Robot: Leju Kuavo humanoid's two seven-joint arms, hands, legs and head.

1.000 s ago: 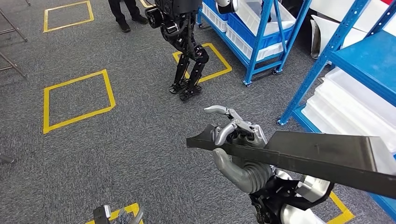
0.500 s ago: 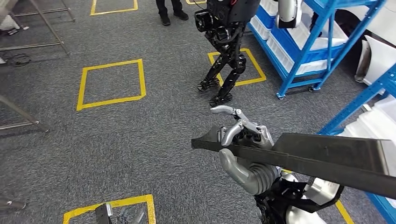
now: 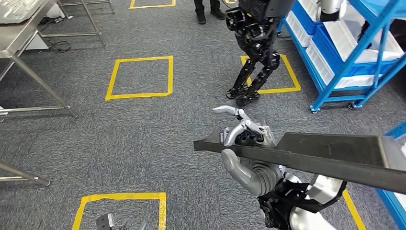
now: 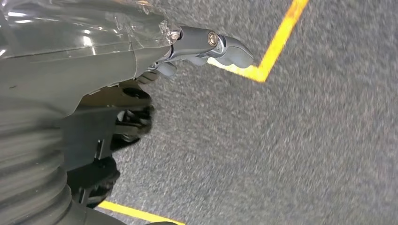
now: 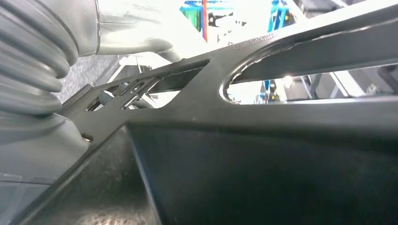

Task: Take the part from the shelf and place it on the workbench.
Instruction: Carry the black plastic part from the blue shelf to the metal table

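The long black flat metal part [image 3: 330,155] runs off the head view's right edge, so its far end can't be seen, and it covers the palm of the silver many-fingered right hand [image 3: 244,143] gripping it from beneath. Close behind that hand, the wrist camera has the part pressed so near that its dark surface [image 5: 263,164] is a blur, with blown-out glare beyond it. The grey left hand [image 4: 206,47] is cut off by its own glossy wrist cover, so how its fingers sit is unclear, and in the head view it is sliced by the bottom edge [image 3: 122,224].
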